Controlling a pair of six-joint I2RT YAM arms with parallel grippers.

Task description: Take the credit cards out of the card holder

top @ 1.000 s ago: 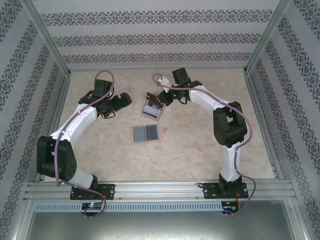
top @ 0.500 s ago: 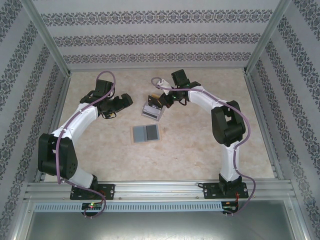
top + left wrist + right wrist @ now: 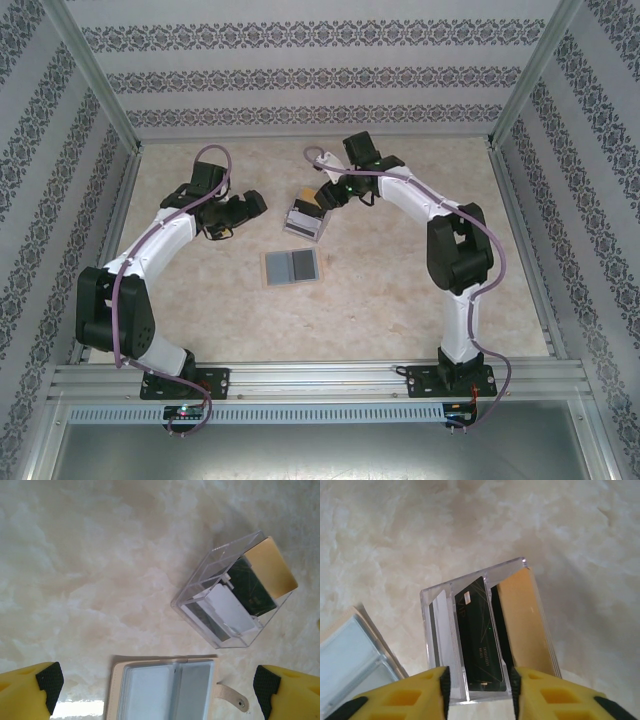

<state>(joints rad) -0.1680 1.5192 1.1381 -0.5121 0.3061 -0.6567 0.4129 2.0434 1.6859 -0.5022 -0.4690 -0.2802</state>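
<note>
Marbled cream tabletop (image 3: 400,300) — ornate striped walls (image 3: 320,75) around

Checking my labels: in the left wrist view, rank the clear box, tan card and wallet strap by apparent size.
1. clear box
2. tan card, as far as it shows
3. wallet strap

Marbled tabletop (image 3: 400,300), patterned striped walls (image 3: 320,75)

Clear card holder (image 3: 205,580) holds tan, dark, white credit cards (image 3: 480,640).
</note>
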